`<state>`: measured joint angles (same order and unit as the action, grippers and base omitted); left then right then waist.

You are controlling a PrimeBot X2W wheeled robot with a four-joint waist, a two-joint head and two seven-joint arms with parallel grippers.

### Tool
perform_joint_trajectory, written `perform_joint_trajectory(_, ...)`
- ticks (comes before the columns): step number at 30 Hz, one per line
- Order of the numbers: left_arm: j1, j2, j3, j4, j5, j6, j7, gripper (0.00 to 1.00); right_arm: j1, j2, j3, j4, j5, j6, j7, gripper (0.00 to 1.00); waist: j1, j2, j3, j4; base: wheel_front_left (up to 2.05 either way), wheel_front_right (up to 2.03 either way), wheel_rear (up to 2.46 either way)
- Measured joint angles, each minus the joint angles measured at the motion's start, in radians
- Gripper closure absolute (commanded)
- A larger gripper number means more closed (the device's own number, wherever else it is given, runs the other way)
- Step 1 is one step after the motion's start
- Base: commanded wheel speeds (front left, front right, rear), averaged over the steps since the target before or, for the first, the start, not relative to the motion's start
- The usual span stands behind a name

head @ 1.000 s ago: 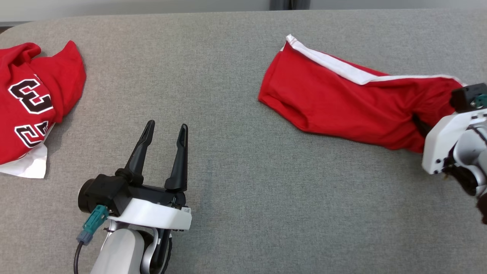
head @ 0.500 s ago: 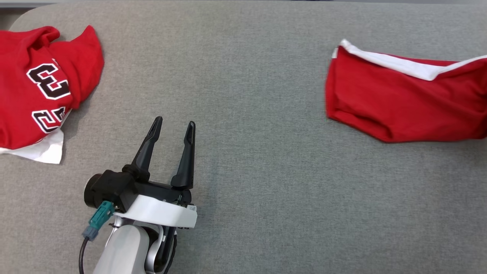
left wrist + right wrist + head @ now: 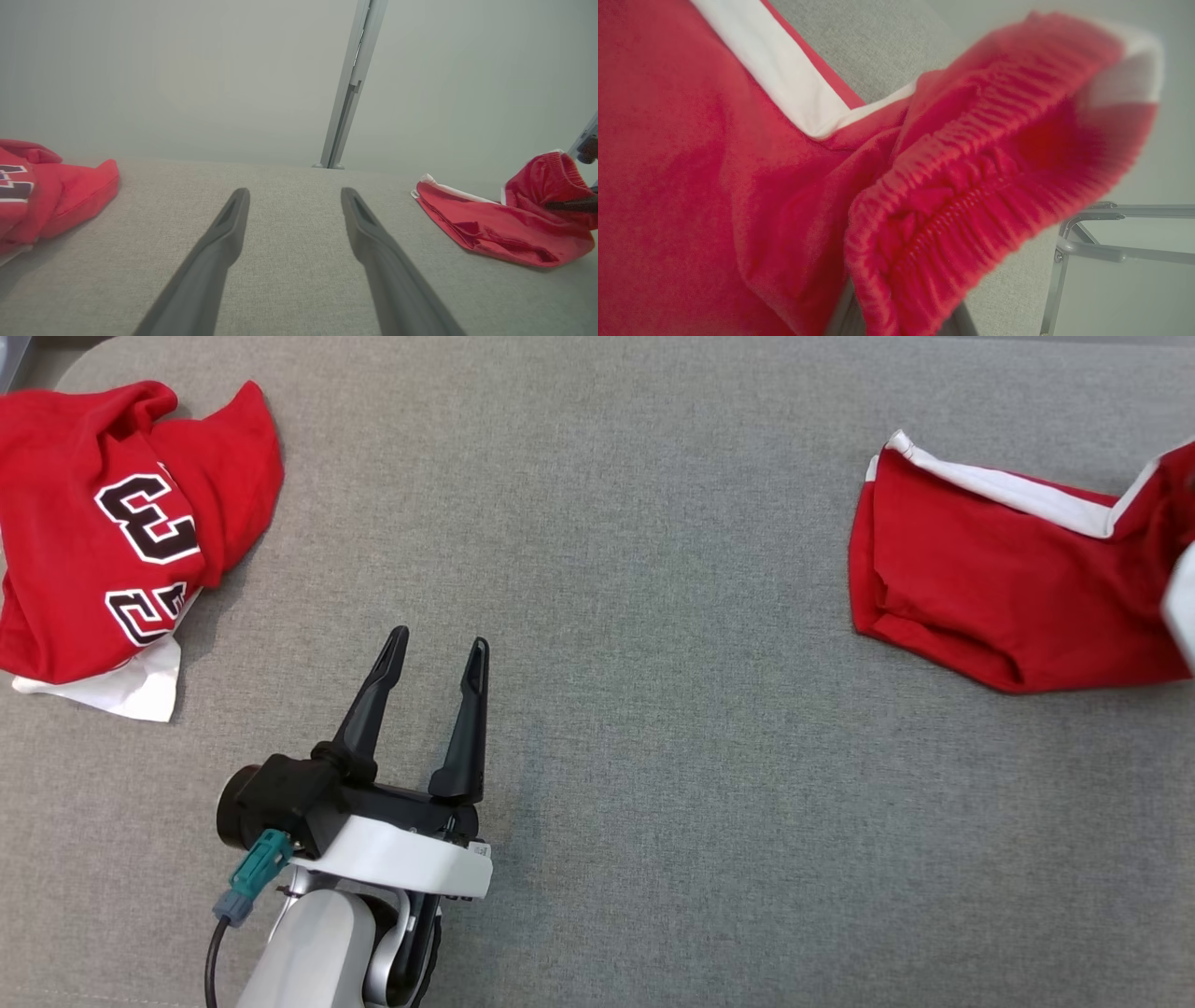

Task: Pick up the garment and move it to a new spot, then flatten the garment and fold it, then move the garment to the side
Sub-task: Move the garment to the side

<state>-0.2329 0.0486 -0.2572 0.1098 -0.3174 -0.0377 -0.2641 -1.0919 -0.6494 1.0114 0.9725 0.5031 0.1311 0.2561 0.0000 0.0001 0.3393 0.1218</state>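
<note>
The red shorts lie well to the right of the left gripper, at about the level of its fingertips on the grey cloth-covered table. Their leg end points toward that gripper, and their white side stripe runs along the far edge.

The right gripper has its jaws nearly shut on the elastic waistband. That end is bunched and lifted off the table, while the leg end farther from the grip rests flat. Holding the gathered band probably gives a firm, thick purchase that thin leg cloth would not, and it lets the rest trail behind for carrying to a new spot.

The left gripper hovers low over bare table with its jaws spread wide and nothing between them. It looks parked, likely waiting for the flattening, which needs two grips.

A red jersey with black-and-white numerals lies crumpled to the left of the left gripper and a little beyond it, apart from the work.

Nothing here acts as a container; both garments sit straight on the table. The shorts' leg opening gapes slightly, and what is inside cannot be told.
</note>
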Motion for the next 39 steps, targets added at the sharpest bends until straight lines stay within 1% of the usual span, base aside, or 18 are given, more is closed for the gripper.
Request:
perform_joint_trajectory(5,0.003,0.000,-0.003,0.007,-0.008,0.006,0.000,0.00,-0.021,0.061,0.035,-0.014,0.050,0.000,0.060,1.00,0.0000,0.0000,-0.023,-0.005,0.00,0.00,0.00)
perform_joint_trajectory(10,0.006,0.000,-0.019,0.012,-0.027,0.017,0.000,0.00,-0.036,0.114,0.046,-0.050,0.143,0.000,0.112,1.00,-0.0001,0.0000,-0.046,-0.013,0.00,0.00,0.00)
perform_joint_trajectory(14,0.008,0.000,-0.024,0.016,-0.032,0.018,0.000,0.00,-0.039,0.138,0.058,-0.059,0.181,0.000,0.135,1.00,0.0000,0.0000,-0.053,-0.012,0.00,0.00,0.00)
perform_joint_trajectory(21,0.020,0.000,-0.018,0.024,-0.037,0.018,0.000,0.00,-0.042,0.202,0.014,-0.062,0.289,0.000,0.159,1.00,0.0000,0.0000,-0.059,-0.005,0.00,0.00,0.00)
perform_joint_trajectory(29,0.016,0.000,-0.033,0.027,-0.044,0.018,0.000,0.00,-0.048,0.241,-0.001,0.004,0.302,0.000,0.154,1.00,0.0000,0.0000,-0.033,0.012,0.00,0.00,0.00)
perform_joint_trajectory(33,0.013,0.000,-0.035,0.032,-0.044,0.018,0.000,0.00,-0.048,0.265,-0.004,0.014,0.317,0.000,0.142,1.00,0.0000,0.0000,-0.019,0.024,0.00,0.00,0.00)
perform_joint_trajectory(38,0.009,0.000,-0.035,0.036,-0.044,0.018,0.000,0.00,-0.048,0.273,0.001,0.033,0.320,0.000,0.132,1.00,0.0000,0.0000,-0.011,0.034,0.00,0.00,0.00)
perform_joint_trajectory(39,0.007,0.000,-0.036,0.036,-0.044,0.018,0.000,0.00,-0.048,0.275,0.001,0.040,0.321,0.000,0.127,0.53,0.0000,0.0000,-0.009,0.037,0.00,0.00,0.00)
